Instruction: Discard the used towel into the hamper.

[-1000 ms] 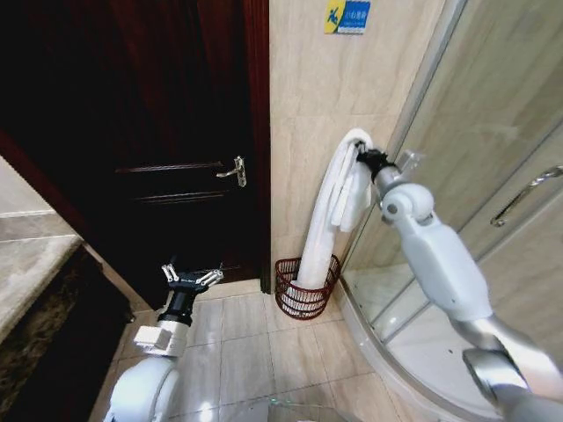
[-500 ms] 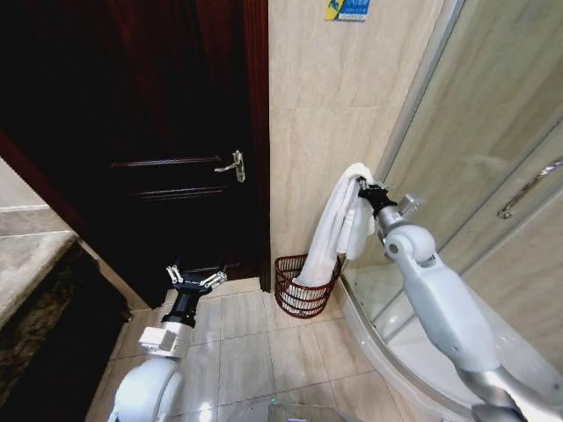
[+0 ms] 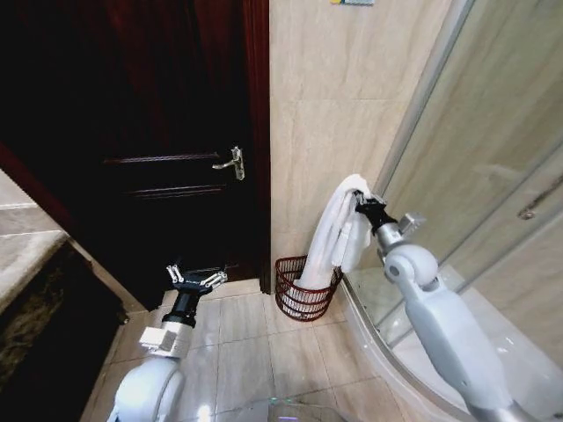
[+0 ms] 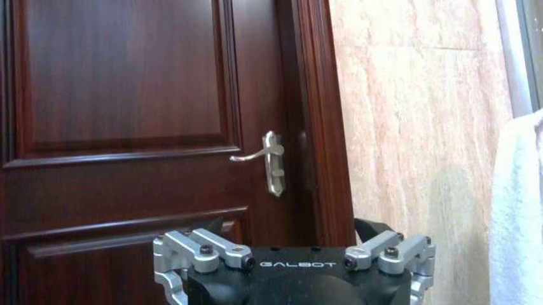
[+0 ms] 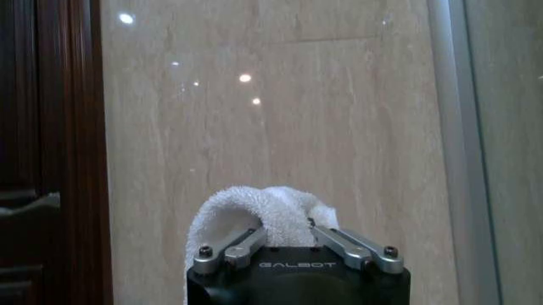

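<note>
Towel (image 3: 339,230), white and bunched, hangs in the centre of the head view, pinched at its upper fold by the right end effector (image 3: 359,200). In the right wrist view that end effector (image 5: 287,236) has its fingers closed in on the cloth, with a rounded hump of towel (image 5: 254,206) rising just above them against the beige tiled wall (image 5: 280,95). The cloth drapes down and its lower end reaches into the hamper (image 3: 303,294), a dark reddish wire basket standing on the floor tiles (image 3: 255,343) at the foot of the wall, between the dark wooden door (image 3: 158,132) and the glass shower enclosure (image 3: 493,132).

The left end effector (image 3: 195,278) hovers low in the lower left of the frame, near the door, fingers spread and holding nothing; its wrist view looks over those open fingers (image 4: 199,244) at the door handle (image 4: 269,162).

Judging by the layout, the step in hand is the lowering of the towel over the basket. The next move calls for bringing the grip down so more cloth gathers inside the rim, then letting go while the bulk sits over the opening, or the top may slump over the edge onto the floor.
</note>
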Tool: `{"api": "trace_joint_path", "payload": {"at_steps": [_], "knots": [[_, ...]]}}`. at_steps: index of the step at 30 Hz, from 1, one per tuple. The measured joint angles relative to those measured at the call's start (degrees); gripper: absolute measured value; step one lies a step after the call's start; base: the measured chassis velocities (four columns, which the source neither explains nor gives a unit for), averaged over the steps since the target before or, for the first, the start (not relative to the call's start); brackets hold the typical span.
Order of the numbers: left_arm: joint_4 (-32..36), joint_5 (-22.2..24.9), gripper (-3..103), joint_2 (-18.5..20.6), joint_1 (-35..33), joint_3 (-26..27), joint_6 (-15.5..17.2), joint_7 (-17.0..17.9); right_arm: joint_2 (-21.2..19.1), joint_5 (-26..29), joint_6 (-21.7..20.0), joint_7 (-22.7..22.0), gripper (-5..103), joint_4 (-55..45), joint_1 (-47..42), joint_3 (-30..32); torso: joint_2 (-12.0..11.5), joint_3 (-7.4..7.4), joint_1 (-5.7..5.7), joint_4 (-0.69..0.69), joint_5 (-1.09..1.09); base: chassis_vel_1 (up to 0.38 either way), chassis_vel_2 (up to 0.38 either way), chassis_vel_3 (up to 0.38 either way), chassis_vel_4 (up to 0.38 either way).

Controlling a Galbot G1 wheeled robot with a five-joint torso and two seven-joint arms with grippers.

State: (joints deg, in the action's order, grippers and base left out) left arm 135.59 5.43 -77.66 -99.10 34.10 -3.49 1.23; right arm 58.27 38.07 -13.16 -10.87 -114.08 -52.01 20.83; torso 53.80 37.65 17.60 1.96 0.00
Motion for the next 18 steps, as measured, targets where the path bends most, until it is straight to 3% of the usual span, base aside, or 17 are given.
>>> {"api": "trace_joint_path", "payload": {"at_steps": [18], "knots": [[0.6, 0.0, 100, -0.1, -0.4, 0.6, -0.5, 0.0, 0.4, -2.0, 0.5, -0.7, 7, -5.4, -7.1, 2.6, -4.7, -2.70, -2.07, 0.00, 0.00, -0.008, 0.012, 0.010, -0.011]]}}
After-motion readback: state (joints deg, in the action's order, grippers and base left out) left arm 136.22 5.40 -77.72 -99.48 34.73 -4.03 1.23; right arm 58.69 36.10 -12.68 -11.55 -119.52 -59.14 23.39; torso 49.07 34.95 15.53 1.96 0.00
